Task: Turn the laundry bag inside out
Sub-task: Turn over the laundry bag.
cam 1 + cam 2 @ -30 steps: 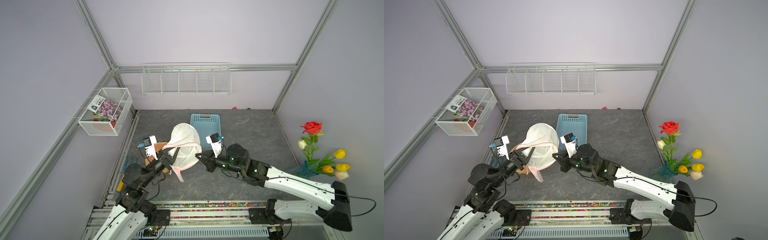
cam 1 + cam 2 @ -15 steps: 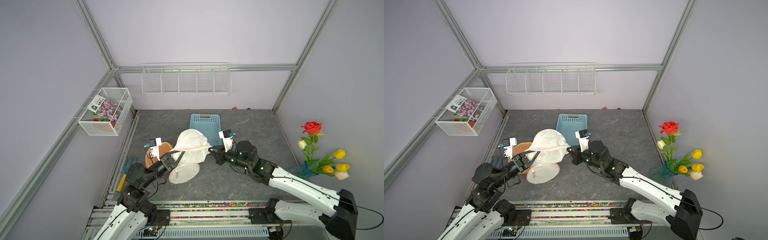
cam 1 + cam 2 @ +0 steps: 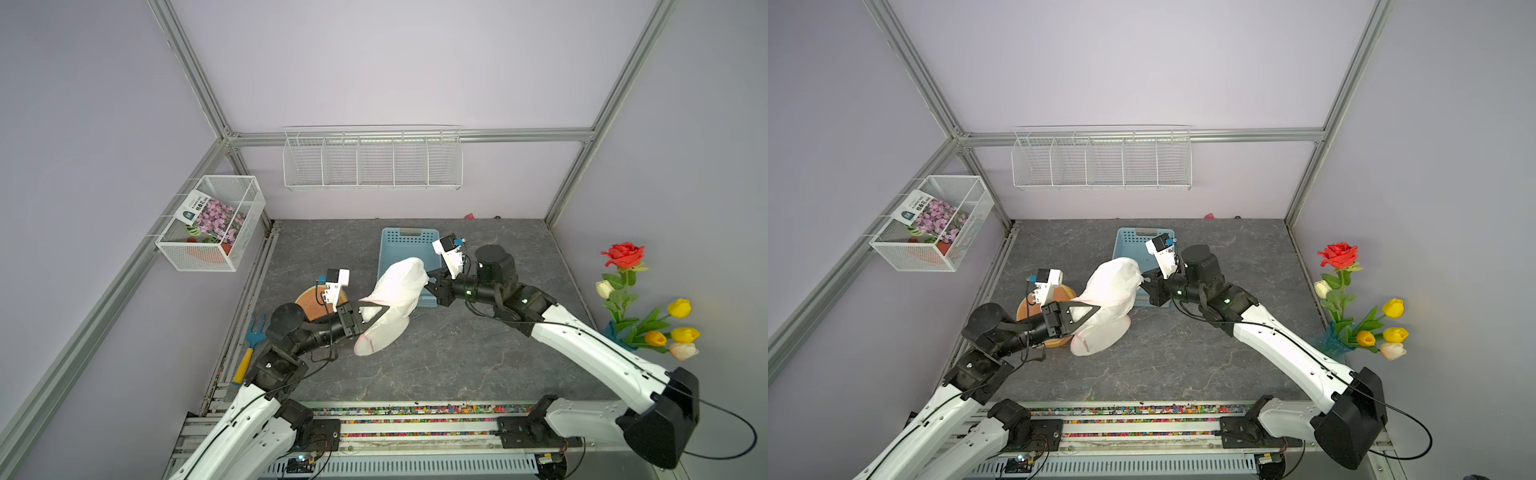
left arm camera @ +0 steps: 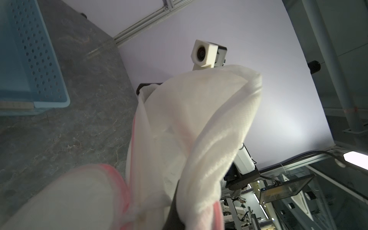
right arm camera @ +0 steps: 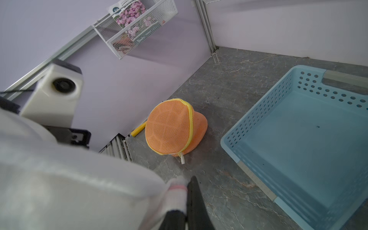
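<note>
The laundry bag is white mesh with pink trim and hangs stretched between both grippers over the middle of the table. My left gripper is shut on its left edge, and in the left wrist view the fabric drapes over the gripper. My right gripper is shut on the bag's right edge, a pink-striped fold pinched at its tips. The bag's lower part hangs above the table.
A light blue basket stands just behind the bag. An orange mesh bag lies at the left, beside a garden fork. A wire basket hangs on the left wall, and flowers stand at the right.
Both grippers have carried the bag to the right, the right one also toward the back. The bag's lower part still hangs above the table.
</note>
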Controlling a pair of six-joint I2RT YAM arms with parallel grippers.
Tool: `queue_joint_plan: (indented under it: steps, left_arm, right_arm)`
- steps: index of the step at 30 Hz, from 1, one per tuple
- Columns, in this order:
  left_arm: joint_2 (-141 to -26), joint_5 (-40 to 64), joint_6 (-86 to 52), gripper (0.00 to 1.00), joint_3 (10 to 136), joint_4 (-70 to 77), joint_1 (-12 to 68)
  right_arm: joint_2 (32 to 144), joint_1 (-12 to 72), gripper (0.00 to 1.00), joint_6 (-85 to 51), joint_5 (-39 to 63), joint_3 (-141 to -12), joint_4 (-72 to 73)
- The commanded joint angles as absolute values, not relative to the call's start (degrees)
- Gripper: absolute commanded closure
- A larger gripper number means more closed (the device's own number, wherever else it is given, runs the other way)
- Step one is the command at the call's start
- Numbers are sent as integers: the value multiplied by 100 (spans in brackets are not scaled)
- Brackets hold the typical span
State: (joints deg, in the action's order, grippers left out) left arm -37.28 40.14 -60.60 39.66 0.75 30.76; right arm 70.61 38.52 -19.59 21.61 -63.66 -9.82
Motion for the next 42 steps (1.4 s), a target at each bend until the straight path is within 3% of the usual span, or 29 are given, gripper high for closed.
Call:
queue_joint_plan:
  steps: [1, 5, 11, 14, 17, 21, 24, 26, 29, 30, 32, 36, 42]
  left_arm:
    - [-3264, 3949, -4937, 100, 4483, -1866, 3106]
    - [-3187, 3595, -4733, 100, 4590, -2421, 2974]
    - [-3477, 4711, -5721, 100, 3802, -981, 2909]
    - [-3887, 5106, -5331, 100, 3835, -1715, 2914]
    - [-3898, 4856, -4823, 100, 4062, -2647, 2909]
    - [-3724, 3768, -4239, 100, 4424, -3757, 2874]
    - [-3488, 3455, -4356, 100, 4505, -3433, 2874]
    - [-3269, 3186, -4651, 100, 4395, -2956, 2874]
    - [-3056, 3052, -5475, 100, 3983, -1928, 2874]
    - [-2990, 3039, -5758, 100, 3805, -1485, 2874]
    - [-2875, 2865, -6149, 100, 3598, -1015, 2874]
    - [-2780, 2686, -6530, 100, 3346, -239, 2874]
    - [-2889, 2600, -6603, 100, 3335, 330, 2874]
  right_arm:
    - [6356, 3554, 100, -1520, 508, -6214, -1474]
    - [5635, 3446, 100, -1560, -78, -5637, -1399]
    - [5894, 3282, 100, -1468, 129, -5504, -496]
    - [6295, 3095, 100, -1309, 251, -6138, -630]
    - [6587, 2925, 100, -1047, 303, -6832, -1006]
    - [6744, 2914, 100, -915, 627, -7524, -1471]
    - [6803, 2913, 100, -1246, 1069, -7606, -1684]
    - [6723, 2949, 86, -1721, 1165, -7383, -1648]
    - [6299, 2984, 47, -2347, 963, -6734, -1277]
    - [6044, 2988, 41, -2516, 897, -6478, -1077]
    - [5522, 2996, 34, -2780, 947, -5946, -587]
    - [5029, 3155, 31, -3771, 2241, -5254, 537]
    - [5112, 4641, 30, -4271, 1727, -4893, 572]
